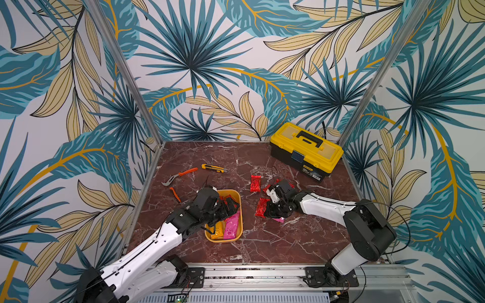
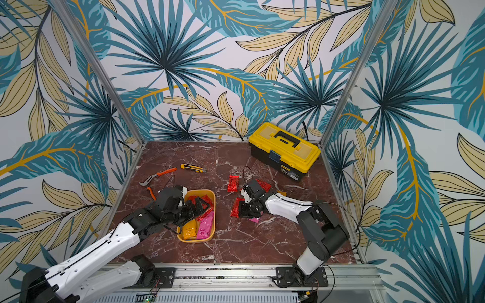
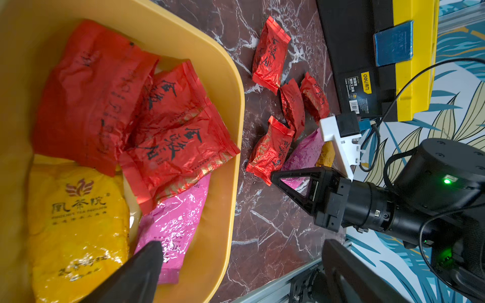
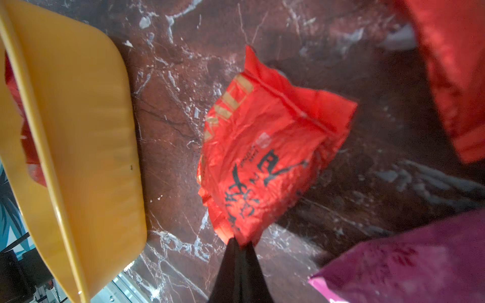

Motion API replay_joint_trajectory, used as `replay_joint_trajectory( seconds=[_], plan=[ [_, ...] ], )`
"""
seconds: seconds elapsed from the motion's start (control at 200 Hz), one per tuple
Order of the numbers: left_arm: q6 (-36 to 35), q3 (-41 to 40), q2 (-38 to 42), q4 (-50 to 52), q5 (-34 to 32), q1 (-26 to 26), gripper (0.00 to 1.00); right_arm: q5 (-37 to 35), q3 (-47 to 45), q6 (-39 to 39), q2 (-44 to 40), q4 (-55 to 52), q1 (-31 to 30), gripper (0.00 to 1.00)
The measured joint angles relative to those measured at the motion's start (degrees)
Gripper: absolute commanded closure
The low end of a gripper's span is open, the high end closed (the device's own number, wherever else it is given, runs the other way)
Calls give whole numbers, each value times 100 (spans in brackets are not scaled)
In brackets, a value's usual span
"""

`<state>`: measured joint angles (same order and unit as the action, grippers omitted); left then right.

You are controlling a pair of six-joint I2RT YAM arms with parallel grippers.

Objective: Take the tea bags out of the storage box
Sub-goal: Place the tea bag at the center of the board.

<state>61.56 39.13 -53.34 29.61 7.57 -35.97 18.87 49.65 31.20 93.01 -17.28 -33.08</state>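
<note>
Left end effector: jaws spread wide and empty, poised over the box. One finger sits just above the pink bag there, a width that looks chosen to straddle a sachet.
Box: sits on the table, front middle. It has no lid, so the arm can reach straight down into it.
Bags in box: several red bags overlap at the far end. An orange bag and the pink bag lie side by side at the near end. All of these are yet to be taken out.
Bags on table: a loose group lies just right of the box, with a lone bag apart toward the back. All lie clear of the rim, so they count as out.
Right end effector: jaws closed, pinching the corner of a held bag. It is low over the table beside a second pink one, probably to add this bag to the group.
Toolbox: back right, closed, no part in the task.
</note>
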Motion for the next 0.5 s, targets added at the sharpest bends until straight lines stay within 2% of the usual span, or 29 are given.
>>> replay_joint_trajectory(
  seconds=[0.055, 0.155, 0.376, 0.501],
  plan=[
    [37, -79, 92, 2, -72, 7, 0, -85, 0, 13, -13, -72, 0, 74],
    [94, -151, 127, 4, -120, 35, 0, -299, 0, 17, -140, -245, 0, 62],
    [162, -166, 111, -26, -122, 52, 0, -625, 68, 35, -728, -625, 0, 45],
    [192, -216, 87, -33, -190, 55, 0, -857, 343, 15, -1082, -1010, 0, 40]
  ],
)
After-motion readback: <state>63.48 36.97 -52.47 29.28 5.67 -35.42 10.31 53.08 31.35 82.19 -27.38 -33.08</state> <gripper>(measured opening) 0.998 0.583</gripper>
